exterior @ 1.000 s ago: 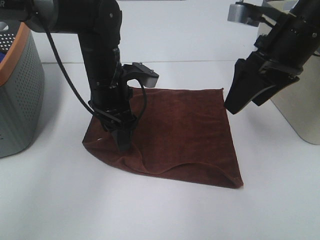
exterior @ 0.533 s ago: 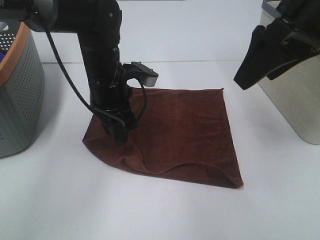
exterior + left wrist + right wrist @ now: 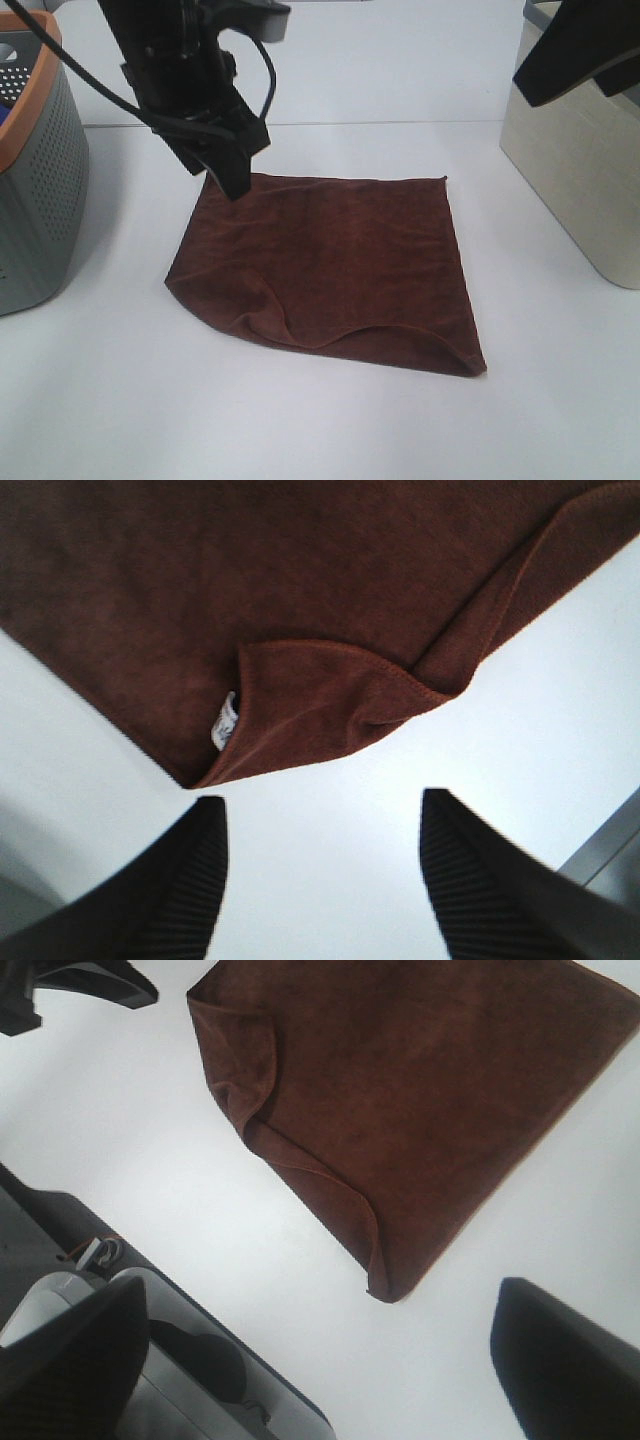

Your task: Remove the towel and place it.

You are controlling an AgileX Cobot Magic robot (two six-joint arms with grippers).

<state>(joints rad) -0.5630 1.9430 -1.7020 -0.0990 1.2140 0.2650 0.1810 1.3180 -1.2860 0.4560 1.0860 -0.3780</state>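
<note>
Towel [image 3: 330, 265] lay flat on table [image 3: 330, 420], ungripped. L gripper [image 3: 228, 172] jaws apart, empty, high above towel's left side; R gripper [image 3: 310, 1360] wide apart. Advise pinching one folded corner squarely.

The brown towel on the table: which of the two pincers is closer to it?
Left. The left pincer hangs open high above the towel's left side; the right pincer is raised off beyond its far right corner.

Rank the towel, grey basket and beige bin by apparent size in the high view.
1. Towel, clearly largest.
2. and 3. Beige bin and grey basket: both cropped by the frame and look alike, so unranked.
</note>
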